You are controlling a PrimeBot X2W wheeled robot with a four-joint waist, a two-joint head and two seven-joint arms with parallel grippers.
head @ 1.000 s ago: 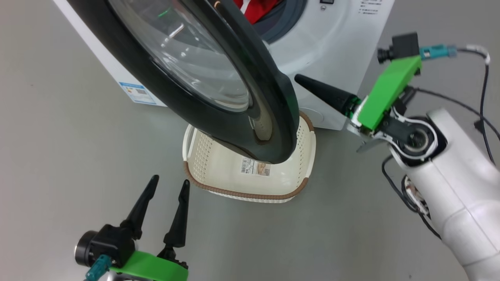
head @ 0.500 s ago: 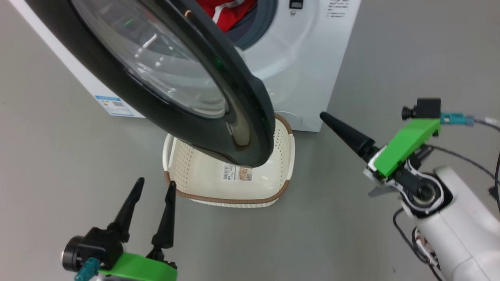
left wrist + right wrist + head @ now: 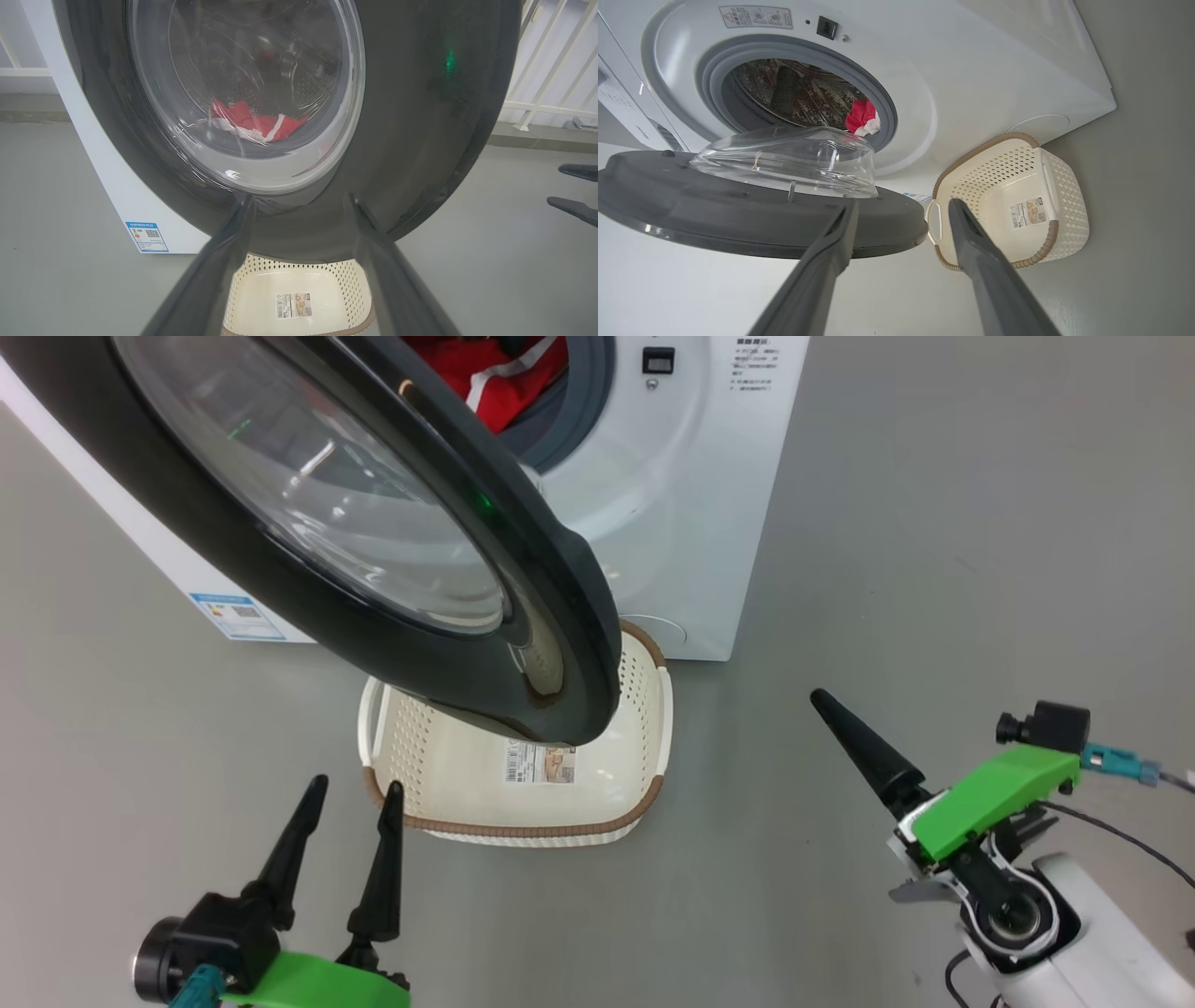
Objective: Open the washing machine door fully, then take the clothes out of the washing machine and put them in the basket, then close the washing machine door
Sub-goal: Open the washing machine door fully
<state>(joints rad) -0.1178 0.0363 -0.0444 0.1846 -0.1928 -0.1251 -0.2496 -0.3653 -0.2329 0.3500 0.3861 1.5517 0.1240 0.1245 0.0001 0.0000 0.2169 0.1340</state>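
Clothes [image 3: 476, 378] are bunched inside the washing machine [image 3: 672, 523], and with the washing machine door [image 3: 308, 523] hanging partway open right over the basket [image 3: 532, 826], your left tool [image 3: 358, 784] and right tool [image 3: 902, 204] both sit spread apart, gripping nothing, low and clear of it, probably so you can swing it wider.

One washing machine [image 3: 691, 504], one door [image 3: 373, 658], one basket [image 3: 523, 826], possibly one garment [image 3: 485, 383]

Washing machine door [image 3: 308, 513] stands swung out, barring left approach to drum opening [image 3: 794, 98]; right side open; basket [image 3: 523, 826] sits beneath door edge.
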